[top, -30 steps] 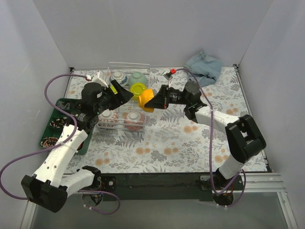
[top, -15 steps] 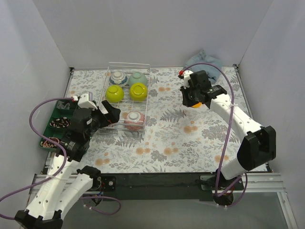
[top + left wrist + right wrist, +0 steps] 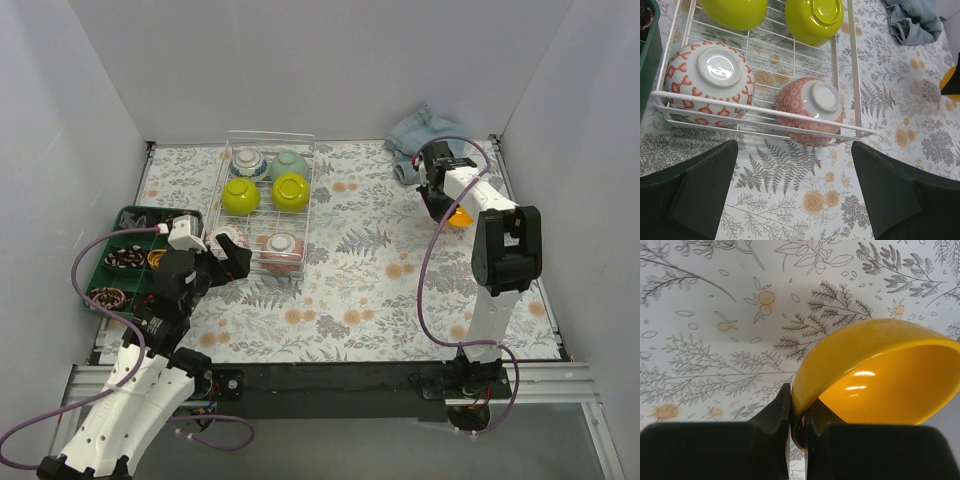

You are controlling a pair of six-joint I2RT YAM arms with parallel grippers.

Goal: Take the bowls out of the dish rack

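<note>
Six bowls (image 3: pixel 290 190) sit in the dish rack (image 3: pixel 270 133); right gripper (image 3: pixel 797 420) pinches the tilted orange bowl (image 3: pixel 875 375) by its rim at the desk's (image 3: pixel 360 290) far right, so level it and seat its base before releasing; left gripper (image 3: pixel 795 192) hangs spread facing the pinkish bowl (image 3: pixel 810 112).

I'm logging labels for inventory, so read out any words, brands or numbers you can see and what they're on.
None: no readable text in any view. The bowls in the dish rack are plain or carry only painted patterns, the orange bowl is plain, and the tablecloth shows only flowers and ferns.
</note>
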